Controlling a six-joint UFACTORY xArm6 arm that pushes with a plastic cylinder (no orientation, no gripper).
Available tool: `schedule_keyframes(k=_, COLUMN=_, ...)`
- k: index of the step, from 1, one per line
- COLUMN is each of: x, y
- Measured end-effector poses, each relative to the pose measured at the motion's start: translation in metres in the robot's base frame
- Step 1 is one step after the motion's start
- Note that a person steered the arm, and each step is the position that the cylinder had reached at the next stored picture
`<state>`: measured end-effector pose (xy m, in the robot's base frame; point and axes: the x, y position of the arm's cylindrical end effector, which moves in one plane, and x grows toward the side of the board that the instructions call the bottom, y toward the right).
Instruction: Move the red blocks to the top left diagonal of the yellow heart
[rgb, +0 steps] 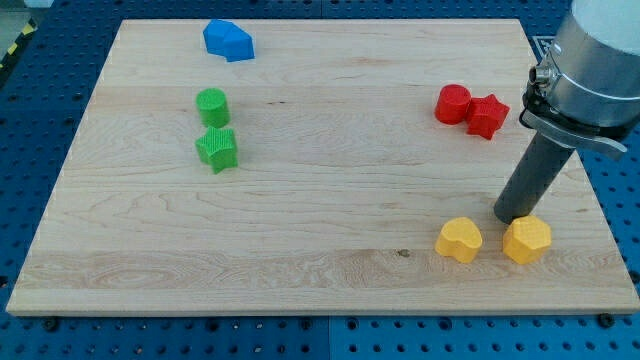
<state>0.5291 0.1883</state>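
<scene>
A red round block (452, 104) and a red star block (488, 115) sit touching each other at the view's upper right. A yellow heart (459, 240) lies near the view's bottom right, with a yellow hexagon block (527, 240) just to its right. My tip (516, 217) rests on the board right above the yellow hexagon, close to its top edge, and to the upper right of the heart. The red blocks are well above the tip, toward the view's top.
A blue block (229, 41) lies at the view's top left. A green round block (212, 105) and a green star block (217, 148) sit at the left. The wooden board (300, 200) ends close to the right of the yellow hexagon.
</scene>
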Motion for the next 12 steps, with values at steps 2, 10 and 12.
schedule_keyframes(k=2, x=-0.001, y=-0.049)
schedule_keyframes(k=10, x=-0.173, y=-0.019)
schedule_keyframes(k=12, x=-0.173, y=-0.076)
